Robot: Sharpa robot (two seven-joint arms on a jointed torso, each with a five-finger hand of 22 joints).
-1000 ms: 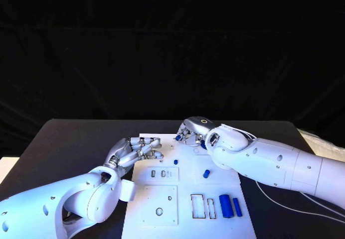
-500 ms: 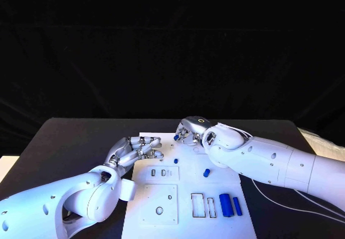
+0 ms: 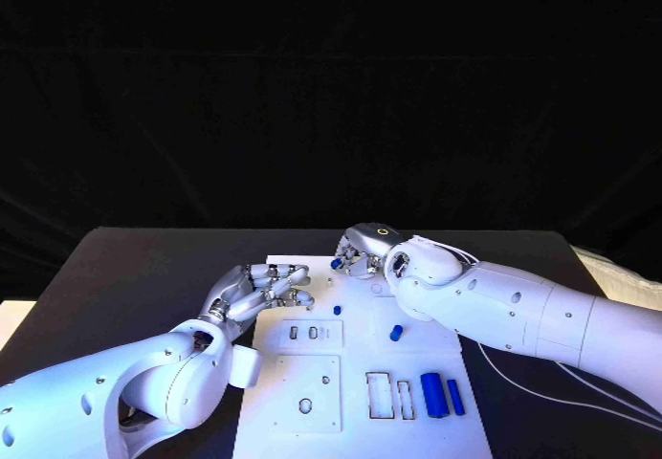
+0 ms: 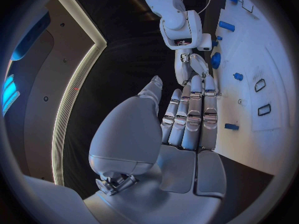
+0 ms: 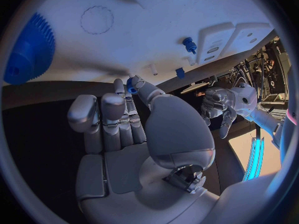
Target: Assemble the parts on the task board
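Note:
The white task board (image 3: 362, 382) lies mid-table. My right hand (image 3: 362, 252) hovers over its far end and pinches a small blue part (image 3: 337, 261) between thumb and a finger; the right wrist view has that part (image 5: 131, 83) at the fingertips. A blue gear (image 5: 28, 55) lies on the board near this hand. My left hand (image 3: 262, 291) hovers over the board's far left edge, its fingers (image 4: 190, 119) stretched out side by side and holding nothing. A blue peg (image 3: 340, 309) and another small blue part (image 3: 396, 332) lie mid-board.
Two long blue bars (image 3: 442, 394) lie at the board's near right, beside narrow empty slots (image 3: 387, 395). A square plate with holes (image 3: 306, 392) sits at the near left. Black table (image 3: 138, 277) surrounds the board.
My right hand has shifted slightly left and farther over the board's far end with the small blue part. The left hand has barely moved.

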